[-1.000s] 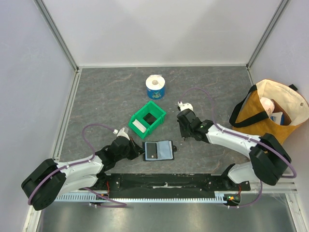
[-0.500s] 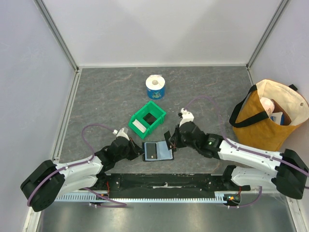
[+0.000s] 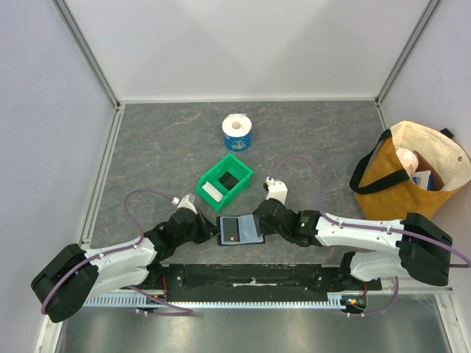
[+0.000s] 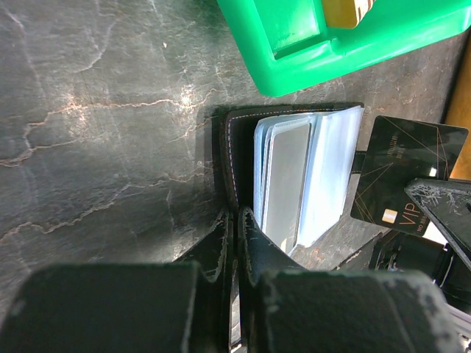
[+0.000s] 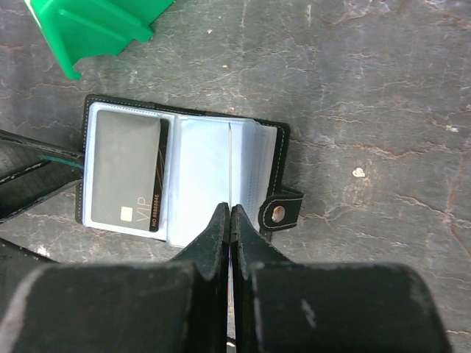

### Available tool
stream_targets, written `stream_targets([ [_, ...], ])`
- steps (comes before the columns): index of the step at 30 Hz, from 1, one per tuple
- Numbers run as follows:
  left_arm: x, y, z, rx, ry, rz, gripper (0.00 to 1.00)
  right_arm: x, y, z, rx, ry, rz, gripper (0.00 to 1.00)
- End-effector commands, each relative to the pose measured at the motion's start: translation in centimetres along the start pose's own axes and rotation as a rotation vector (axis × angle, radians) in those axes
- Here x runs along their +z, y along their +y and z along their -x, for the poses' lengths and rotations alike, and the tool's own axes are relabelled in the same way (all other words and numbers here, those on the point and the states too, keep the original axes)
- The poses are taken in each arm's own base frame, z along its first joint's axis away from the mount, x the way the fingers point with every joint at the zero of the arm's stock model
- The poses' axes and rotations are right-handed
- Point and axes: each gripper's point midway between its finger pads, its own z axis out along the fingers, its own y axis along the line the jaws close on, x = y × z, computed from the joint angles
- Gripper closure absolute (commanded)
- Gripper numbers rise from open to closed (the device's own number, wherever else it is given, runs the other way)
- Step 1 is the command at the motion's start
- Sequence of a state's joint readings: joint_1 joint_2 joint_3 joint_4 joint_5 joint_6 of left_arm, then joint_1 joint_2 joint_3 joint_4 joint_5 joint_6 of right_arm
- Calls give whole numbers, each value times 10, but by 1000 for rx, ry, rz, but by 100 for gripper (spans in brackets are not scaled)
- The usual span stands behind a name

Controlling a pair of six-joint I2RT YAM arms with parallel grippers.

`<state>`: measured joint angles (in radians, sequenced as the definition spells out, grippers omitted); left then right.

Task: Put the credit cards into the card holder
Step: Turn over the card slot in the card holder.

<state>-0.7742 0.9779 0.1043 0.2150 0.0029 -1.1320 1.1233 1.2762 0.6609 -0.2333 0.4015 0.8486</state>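
The card holder (image 3: pixel 250 233) lies open near the table's front edge, bluish pockets up, snap tab (image 5: pixel 280 213) on its right. A black card (image 5: pixel 121 169) sits in its left pocket and also shows in the left wrist view (image 4: pixel 283 184). My left gripper (image 3: pixel 213 229) is shut on the holder's left cover (image 4: pixel 234 147). My right gripper (image 3: pixel 259 220) is shut on another black card (image 4: pixel 406 176). It holds the card on edge over the holder's middle pockets, where it shows as a thin line (image 5: pixel 230 162).
A green plastic bin (image 3: pixel 243 170) stands just behind the holder, with a white piece and a dark piece inside. A paper roll (image 3: pixel 237 132) stands farther back. A tan tote bag (image 3: pixel 412 173) sits at the right edge.
My right arm has swung left and toward the front with the black card, from beside the bin to over the open holder. My left gripper has stayed on the holder's edge.
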Motion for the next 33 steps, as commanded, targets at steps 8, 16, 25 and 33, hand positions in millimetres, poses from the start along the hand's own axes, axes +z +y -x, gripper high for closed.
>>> stream_targets([
  [8, -2, 35, -14, 37, 48, 113, 98, -1, -13, 8, 6, -60, -92, 100],
  [16, -1, 32, -13, 34, 45, 109, 98, 9, -6, -3, -14, -29, -84, 100],
  [25, 0, 33, -13, 34, 47, 111, 98, 13, 16, -8, -33, -24, -53, 100],
  [33, 0, 34, -13, 33, 47, 115, 98, 7, 50, 4, -67, -46, 0, 100],
])
